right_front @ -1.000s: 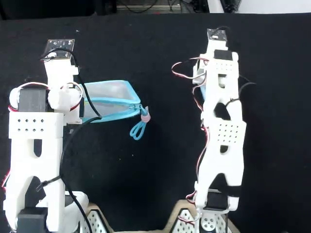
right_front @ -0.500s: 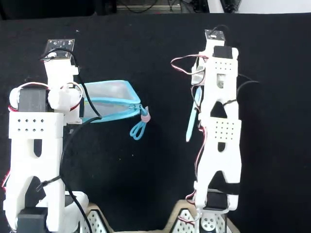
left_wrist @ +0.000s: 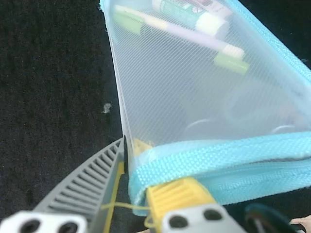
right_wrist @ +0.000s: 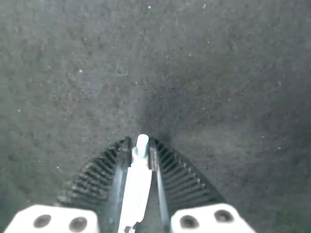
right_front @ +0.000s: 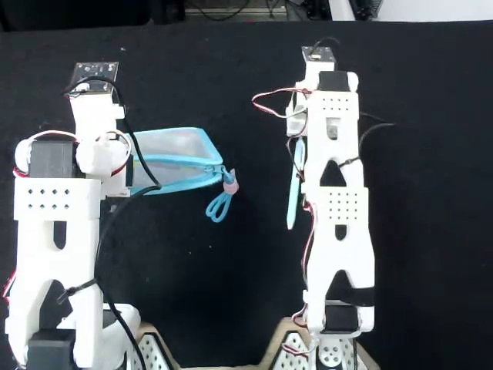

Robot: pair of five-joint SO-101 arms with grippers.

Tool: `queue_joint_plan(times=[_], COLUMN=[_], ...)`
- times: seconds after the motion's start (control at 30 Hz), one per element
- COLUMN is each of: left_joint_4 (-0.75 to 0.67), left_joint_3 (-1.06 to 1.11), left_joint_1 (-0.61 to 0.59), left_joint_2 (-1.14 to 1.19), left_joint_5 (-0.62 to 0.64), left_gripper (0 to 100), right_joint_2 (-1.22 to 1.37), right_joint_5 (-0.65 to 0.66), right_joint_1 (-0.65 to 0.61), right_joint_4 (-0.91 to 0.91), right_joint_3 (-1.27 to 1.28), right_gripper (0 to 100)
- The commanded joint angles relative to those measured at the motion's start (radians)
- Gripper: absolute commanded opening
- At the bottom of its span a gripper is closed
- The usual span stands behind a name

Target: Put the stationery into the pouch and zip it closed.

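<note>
Right gripper [right_wrist: 141, 145], jaws closed on a slim pale-blue pen [right_front: 293, 193], which in the high view lies lengthwise beside the arm at centre right of the frame, over the black cloth table [right_front: 231, 77]. Left gripper [left_wrist: 127, 145] is clamped on a corner of the translucent mesh pouch with turquoise zip trim [right_front: 173, 150], at upper left and well apart from the pen. A white glue stick [left_wrist: 194, 12] and a lilac marker [left_wrist: 184, 36] lie inside the pouch. The step in hand is judged to be carrying the pen to the pouch. The next move calls for lining the pen up with the pouch mouth, whose gape cannot be told, while the left gripper steadies it. Zipping by the blue cord loop [right_front: 219, 206] is not yet done.
</note>
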Motion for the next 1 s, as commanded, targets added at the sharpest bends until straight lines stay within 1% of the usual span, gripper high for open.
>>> queue_joint_plan(times=[0.0,0.63,0.97], left_joint_4=[-0.005,-0.005,-0.005], left_joint_3=[0.015,0.015,0.015], left_joint_1=[0.002,0.002,0.002], left_joint_2=[0.012,0.012,0.012], left_joint_5=[0.011,0.009,0.009], left_gripper=[3,3,3], right_joint_2=[-0.021,-0.022,-0.081], right_joint_5=[-0.003,-0.003,-0.008], right_joint_1=[-0.017,-0.018,0.002], right_joint_4=[0.037,0.037,0.037], right_joint_3=[-0.058,-0.067,-0.053], right_gripper=[1.0,1.0,1.0])
